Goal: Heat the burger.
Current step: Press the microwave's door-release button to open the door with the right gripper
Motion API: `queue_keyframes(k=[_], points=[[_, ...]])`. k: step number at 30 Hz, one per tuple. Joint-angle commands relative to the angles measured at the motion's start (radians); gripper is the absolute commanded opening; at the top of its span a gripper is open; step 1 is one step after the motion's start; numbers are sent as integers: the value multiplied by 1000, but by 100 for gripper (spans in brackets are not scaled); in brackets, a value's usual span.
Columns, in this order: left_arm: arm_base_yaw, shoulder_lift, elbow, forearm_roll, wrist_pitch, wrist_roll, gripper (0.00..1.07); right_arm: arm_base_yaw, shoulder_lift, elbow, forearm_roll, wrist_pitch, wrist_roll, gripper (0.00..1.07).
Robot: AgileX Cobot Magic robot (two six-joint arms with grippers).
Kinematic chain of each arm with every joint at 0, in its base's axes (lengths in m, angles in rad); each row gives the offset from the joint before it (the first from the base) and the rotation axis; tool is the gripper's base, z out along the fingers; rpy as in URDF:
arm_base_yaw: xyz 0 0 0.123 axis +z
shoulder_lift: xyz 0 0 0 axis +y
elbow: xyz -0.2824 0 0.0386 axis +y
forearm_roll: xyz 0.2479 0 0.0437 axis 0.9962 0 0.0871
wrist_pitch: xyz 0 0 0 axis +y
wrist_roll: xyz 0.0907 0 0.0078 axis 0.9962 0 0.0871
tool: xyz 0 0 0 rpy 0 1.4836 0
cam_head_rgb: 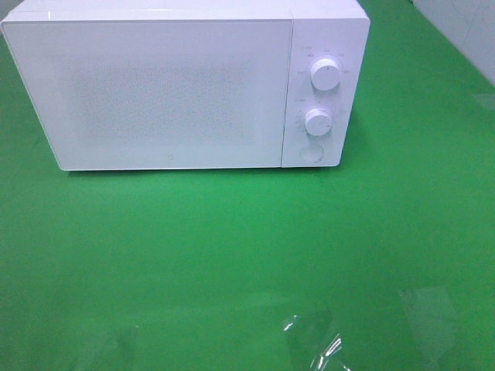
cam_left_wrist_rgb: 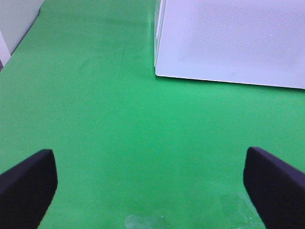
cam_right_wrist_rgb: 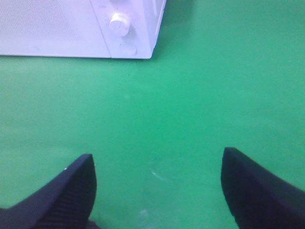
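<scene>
On green table [cam_head_rgb: 232,255], microwave [cam_head_rgb: 170,85] stands, seemingly shut

A white microwave [cam_head_rgb: 170,85] stands on the green surface [cam_head_rgb: 232,247], toward 11 o'clock in the high view, with its door shut. The door front is pale and finely speckled. The control panel lies on the door's 3 o'clock side. It carries an upper knob [cam_head_rgb: 326,75], a lower knob [cam_head_rgb: 318,121] at 6 o'clock from the first, and a round button [cam_head_rgb: 311,152] at 6 o'clock from that. Near the surface's front edge, toward 5 o'clock, a patch of clear, shiny film [cam_head_rgb: 317,340] catches the light. A second, fainter patch [cam_head_rgb: 429,309] lies at its 2 o'clock. A pale tiled wall [cam_head_rgb: 464,23] shows at 2 o'clock.
</scene>
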Motion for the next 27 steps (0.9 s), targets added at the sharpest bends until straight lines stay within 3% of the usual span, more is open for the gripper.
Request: queue_keyframes(k=[1,7,16,27], points=[[2,-17,3,-5,-7,-1,99,-50,-56,23,1,-3,-17,71],[2,-17,3,-5,-7,-1,99,-157,-203,93,4,-1,-17,71],[2,-17,3,-5,-7,-1,99,-231,-328,118,21,-3,-22,71],[2,-6,3,-5,-7,-1,99,-240,-344,152,28,7,-23,71]])
